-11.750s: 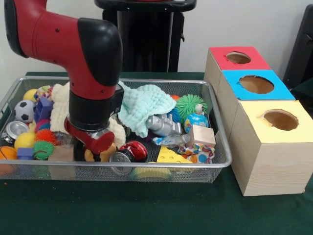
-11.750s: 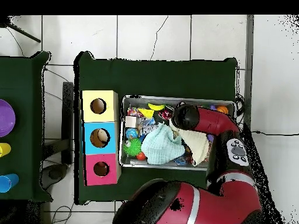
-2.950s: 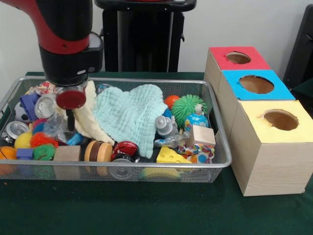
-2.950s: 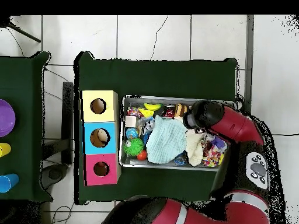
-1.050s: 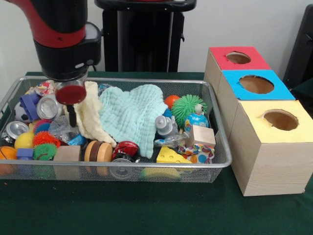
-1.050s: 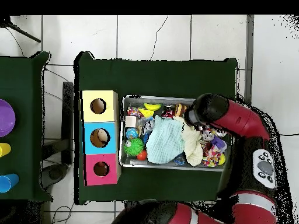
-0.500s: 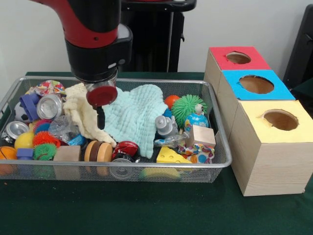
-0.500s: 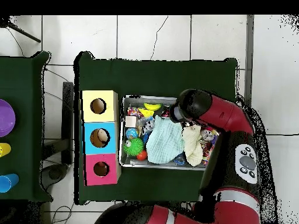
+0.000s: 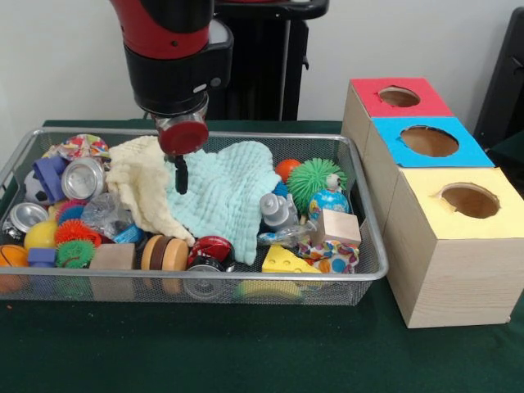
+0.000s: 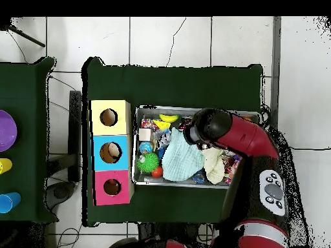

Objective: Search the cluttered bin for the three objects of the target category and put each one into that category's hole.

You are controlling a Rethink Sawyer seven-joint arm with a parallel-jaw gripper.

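Observation:
My gripper (image 9: 180, 178) hangs over the wire bin (image 9: 370, 274), its slim dark tip just above the seam between a cream cloth (image 9: 141, 192) and a mint cloth (image 9: 228, 195). It looks shut and holds nothing. Both cloths lie across the bin's middle and hide what is beneath them. To the right stand three boxes with a red hole (image 9: 399, 97), a blue hole (image 9: 429, 141) and a yellow hole (image 9: 469, 200). From overhead, the arm's head (image 10: 207, 126) covers the gripper above the bin (image 10: 194, 109).
A silver can (image 9: 82, 178), a second can (image 9: 24, 217) and a soccer ball (image 9: 38, 187) lie at the bin's left. A green spiky ball (image 9: 318, 178), wooden block (image 9: 337, 227), cheese wedge (image 9: 286, 260) and crumpled silver bottle (image 9: 277, 210) lie at its right.
The arm has moved slightly right near the bin's middle and risen clearly. The cream cloth has drawn back from the left; the silver can now shows fully.

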